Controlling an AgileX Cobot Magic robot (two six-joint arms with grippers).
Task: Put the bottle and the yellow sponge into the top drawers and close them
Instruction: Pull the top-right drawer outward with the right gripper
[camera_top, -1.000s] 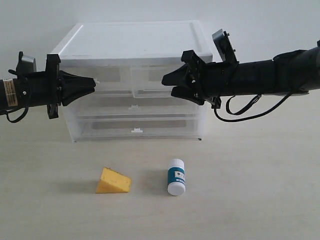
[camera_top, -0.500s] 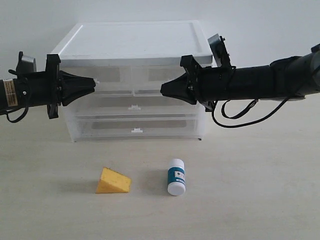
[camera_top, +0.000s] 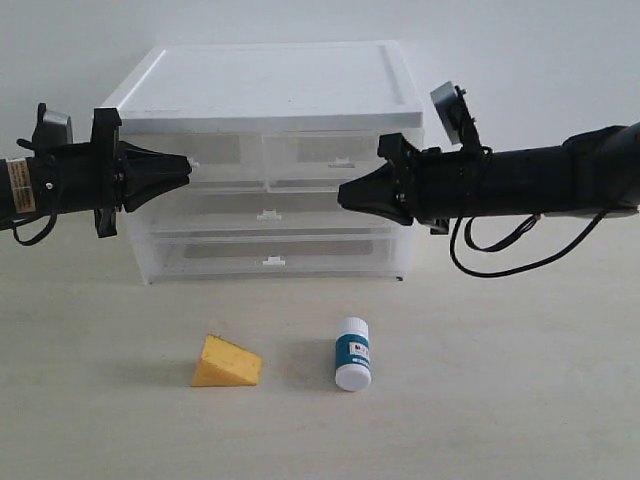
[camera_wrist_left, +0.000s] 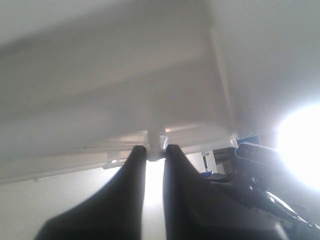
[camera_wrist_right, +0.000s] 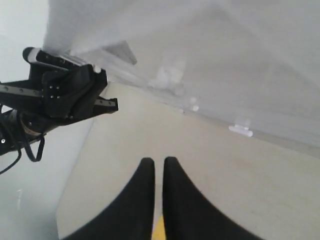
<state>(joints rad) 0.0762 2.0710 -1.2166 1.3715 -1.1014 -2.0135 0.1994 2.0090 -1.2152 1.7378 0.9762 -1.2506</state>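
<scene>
The yellow sponge (camera_top: 226, 362) and the bottle (camera_top: 352, 352) rest on the table in front of the white cabinet (camera_top: 265, 90); the bottle lies with its cap toward the camera. My left gripper (camera_top: 188, 165) (camera_wrist_left: 155, 150) is shut on the left top drawer's tab handle (camera_wrist_left: 156, 141). Both top drawers (camera_top: 215, 152) (camera_top: 335, 148) look closed. My right gripper (camera_top: 342, 193) (camera_wrist_right: 158, 161) is shut on nothing; it hovers before the cabinet front, just below the right drawer's handle (camera_top: 343, 160). A sliver of the sponge (camera_wrist_right: 159, 232) shows between its fingers.
Two full-width drawers (camera_top: 268, 215) (camera_top: 270, 260) sit under the top pair. The right wrist view catches the left arm (camera_wrist_right: 65, 97) and a lower drawer handle (camera_wrist_right: 241, 130). Bare table lies on both sides of the sponge and bottle.
The right gripper's jaws went from open to shut, and it drew back to the right, away from the right top drawer's handle. The left arm, sponge and bottle have not moved.
</scene>
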